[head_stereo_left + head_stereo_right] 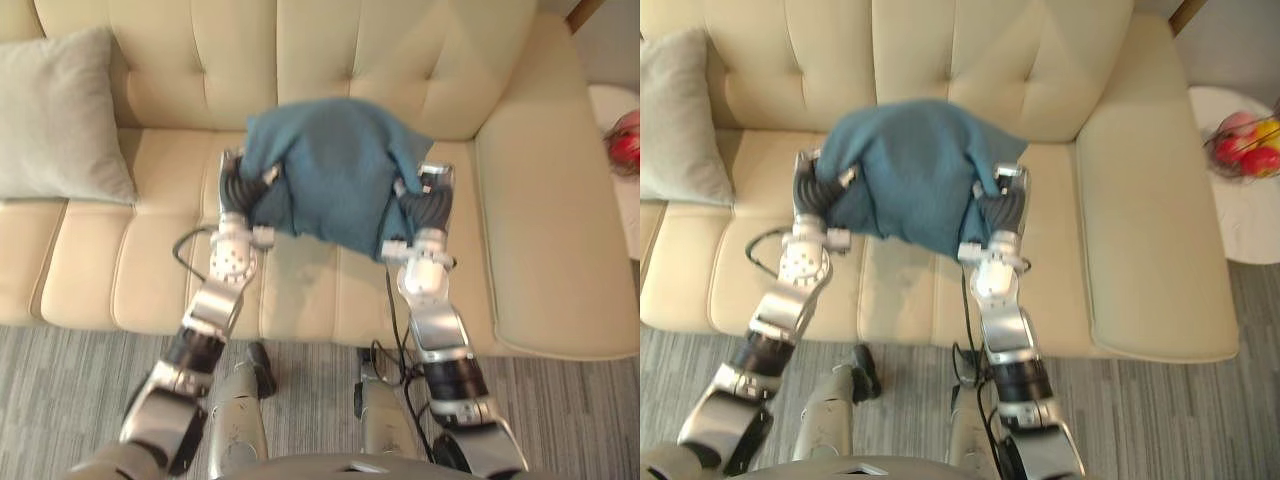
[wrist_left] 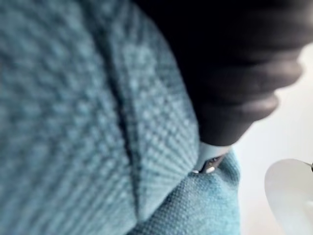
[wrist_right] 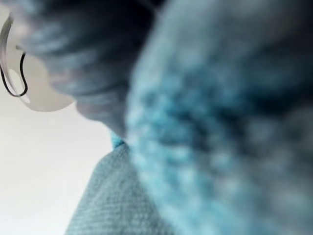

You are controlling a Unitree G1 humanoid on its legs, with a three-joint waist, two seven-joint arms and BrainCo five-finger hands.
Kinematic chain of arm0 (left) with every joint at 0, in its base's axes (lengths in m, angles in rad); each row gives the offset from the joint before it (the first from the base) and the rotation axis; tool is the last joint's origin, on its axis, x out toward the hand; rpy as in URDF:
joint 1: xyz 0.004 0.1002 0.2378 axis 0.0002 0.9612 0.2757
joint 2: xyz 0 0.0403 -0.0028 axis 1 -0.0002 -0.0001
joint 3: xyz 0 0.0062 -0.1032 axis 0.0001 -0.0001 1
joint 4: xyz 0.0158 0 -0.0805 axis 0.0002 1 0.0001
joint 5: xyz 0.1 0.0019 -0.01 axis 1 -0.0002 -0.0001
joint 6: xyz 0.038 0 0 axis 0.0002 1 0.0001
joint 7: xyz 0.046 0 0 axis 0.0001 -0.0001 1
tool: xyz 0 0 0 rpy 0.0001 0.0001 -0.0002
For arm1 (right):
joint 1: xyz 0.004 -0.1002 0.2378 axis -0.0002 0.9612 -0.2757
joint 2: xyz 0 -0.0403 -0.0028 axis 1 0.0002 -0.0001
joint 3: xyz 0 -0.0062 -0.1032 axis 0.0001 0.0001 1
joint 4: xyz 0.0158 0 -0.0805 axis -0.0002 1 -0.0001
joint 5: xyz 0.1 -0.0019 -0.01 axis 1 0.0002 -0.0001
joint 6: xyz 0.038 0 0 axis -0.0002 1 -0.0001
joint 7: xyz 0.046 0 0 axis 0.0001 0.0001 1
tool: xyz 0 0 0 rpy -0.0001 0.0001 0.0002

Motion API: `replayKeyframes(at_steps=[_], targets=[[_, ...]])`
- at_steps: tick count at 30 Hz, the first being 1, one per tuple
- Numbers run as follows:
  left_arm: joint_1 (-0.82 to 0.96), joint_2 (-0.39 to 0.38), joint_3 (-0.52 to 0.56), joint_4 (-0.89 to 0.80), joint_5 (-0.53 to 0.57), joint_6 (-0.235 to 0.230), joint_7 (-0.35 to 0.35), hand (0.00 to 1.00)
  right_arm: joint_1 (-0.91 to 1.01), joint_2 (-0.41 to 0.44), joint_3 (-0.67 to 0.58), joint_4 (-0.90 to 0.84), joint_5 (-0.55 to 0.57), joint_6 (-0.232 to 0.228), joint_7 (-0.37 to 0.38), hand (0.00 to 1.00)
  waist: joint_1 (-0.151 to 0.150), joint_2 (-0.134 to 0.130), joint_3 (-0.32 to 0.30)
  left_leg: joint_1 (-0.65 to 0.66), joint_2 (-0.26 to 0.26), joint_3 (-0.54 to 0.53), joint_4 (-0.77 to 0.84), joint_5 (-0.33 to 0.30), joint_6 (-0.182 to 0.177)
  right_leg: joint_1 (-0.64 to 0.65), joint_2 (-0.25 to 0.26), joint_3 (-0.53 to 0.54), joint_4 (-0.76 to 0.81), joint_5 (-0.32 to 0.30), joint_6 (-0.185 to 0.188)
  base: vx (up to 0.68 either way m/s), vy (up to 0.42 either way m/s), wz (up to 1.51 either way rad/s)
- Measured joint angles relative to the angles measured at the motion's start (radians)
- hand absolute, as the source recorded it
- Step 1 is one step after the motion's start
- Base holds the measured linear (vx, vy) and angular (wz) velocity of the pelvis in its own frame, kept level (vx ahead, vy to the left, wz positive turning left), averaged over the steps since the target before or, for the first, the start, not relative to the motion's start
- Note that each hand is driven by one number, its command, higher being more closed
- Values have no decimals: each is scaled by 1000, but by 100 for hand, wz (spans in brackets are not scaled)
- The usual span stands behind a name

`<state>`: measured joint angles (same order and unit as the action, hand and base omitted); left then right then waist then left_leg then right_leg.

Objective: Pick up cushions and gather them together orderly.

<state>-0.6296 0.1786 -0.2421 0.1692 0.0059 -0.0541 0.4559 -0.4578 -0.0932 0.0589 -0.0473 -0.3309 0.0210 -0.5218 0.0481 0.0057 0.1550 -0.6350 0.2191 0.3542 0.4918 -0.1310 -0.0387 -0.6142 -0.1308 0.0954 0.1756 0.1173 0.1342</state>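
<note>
Starting nearest, grey striped carpet (image 1: 60, 400) ran along the front edge of the cream sofa (image 1: 560, 250), and both arms reached over that edge above the middle of the seat. Left hand (image 1: 238, 192) and right hand (image 1: 428, 205) sat against opposite sides of the blue cushion (image 1: 335, 165), their dark ribbed covers showing and the rest tucked behind the fabric. Both hands clasped the cushion, not only pressed flat against it. Both wrist views showed knitted blue cloth hard up against the covers, so contact was close on both sides. Cushion hung clear of the seat, its lower corner drooping toward the right hand, its upper edge over the foot of the backrest. Two-sided hold judged sensible: a soft, bulky thing squeezed from both flanks is less apt to fold or slip. Judged step: carrying, set-down not yet done. Seat beneath was bare, and bare seat ran from there toward the left end, giving open room for a sideways move at this height. Farther back, a grey cushion (image 1: 55, 115) leaned upright in the far left corner of the sofa against the backrest, well apart from the blue one; likely gathering spot is just beside it. Right armrest stood broad and near the right hand, limiting any swing that way. Beyond it, a white side table (image 1: 1230, 225) carried a fruit bowl (image 1: 1248, 140), best avoided.
</note>
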Motion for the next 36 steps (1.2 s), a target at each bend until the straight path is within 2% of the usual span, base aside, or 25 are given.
replayKeyframes(at_steps=[2,3,5,10,13,14,17,19,23,29,33,36], targets=[[-200,71,-22,55,0,0,30,100,-178,-8,-36,34,-32,21,-71,100,-10,2,34,-44,-20,-1,-56,58,3,-52,-7,-1,-32,46,4,-99,-40,16],[-246,85,-26,67,1,0,38,100,-220,-17,-43,39,-33,27,-83,100,-13,3,45,-52,-24,-1,-70,71,2,-60,-8,-1,-42,57,6,-119,-37,17],[-470,128,-31,144,22,0,81,100,-440,-55,-70,115,-72,42,-154,100,-25,6,75,-118,-37,-8,-130,135,1,-122,-11,-8,-92,110,2,-112,-26,18],[-765,160,-25,306,99,1,146,100,-789,-130,-104,332,-101,74,-226,100,-58,15,142,-135,-67,-35,-286,248,-8,-158,-14,-29,-160,165,-8,-86,-45,19],[-872,188,-27,359,140,2,173,100,-940,-179,-102,387,-109,97,-261,100,-61,22,154,-128,-88,-44,-427,336,-16,-187,-12,-40,-207,196,-17,-47,-57,13],[-885,189,-27,359,158,2,186,0,-972,-195,-99,390,-111,103,-270,0,-60,31,167,-116,-91,-53,-470,363,-22,-188,-9,-48,-213,200,-20,-26,-55,7],[-890,188,-25,358,176,1,234,0,-1025,-213,-92,422,-147,115,-313,0,-59,37,189,-91,-96,-56,-568,420,-27,-201,1,-56,-220,203,-23,-12,-37,3],[-889,178,-24,365,176,1,243,0,-1028,-242,-81,428,-147,115,-336,0,-57,37,203,-103,-97,-60,-571,423,-25,-211,1,-58,-222,206,-24,2,-5,4],[-862,154,-3,397,174,2,226,0,-1018,-240,-72,495,-102,111,-329,0,-59,38,210,-125,-97,-66,-571,429,-26,-231,1,-61,-222,206,-24,4,30,3],[-686,68,57,479,110,15,148,0,-874,-231,-97,543,35,111,-239,0,-59,37,213,-149,-83,-73,-571,429,-41,-268,13,-66,-182,189,-29,4,49,0],[-621,62,105,482,38,35,120,0,-820,-233,-107,543,106,112,-180,0,-59,34,261,-155,-74,-58,-571,440,-45,-294,23,-57,-152,185,-31,1,33,-8],[-590,60,148,481,-18,32,107,0,-802,-236,-113,533,110,111,-150,0,-60,35,281,-154,-61,-52,-571,446,-51,-297,36,-56,-146,184,-34,10,23,-9]])
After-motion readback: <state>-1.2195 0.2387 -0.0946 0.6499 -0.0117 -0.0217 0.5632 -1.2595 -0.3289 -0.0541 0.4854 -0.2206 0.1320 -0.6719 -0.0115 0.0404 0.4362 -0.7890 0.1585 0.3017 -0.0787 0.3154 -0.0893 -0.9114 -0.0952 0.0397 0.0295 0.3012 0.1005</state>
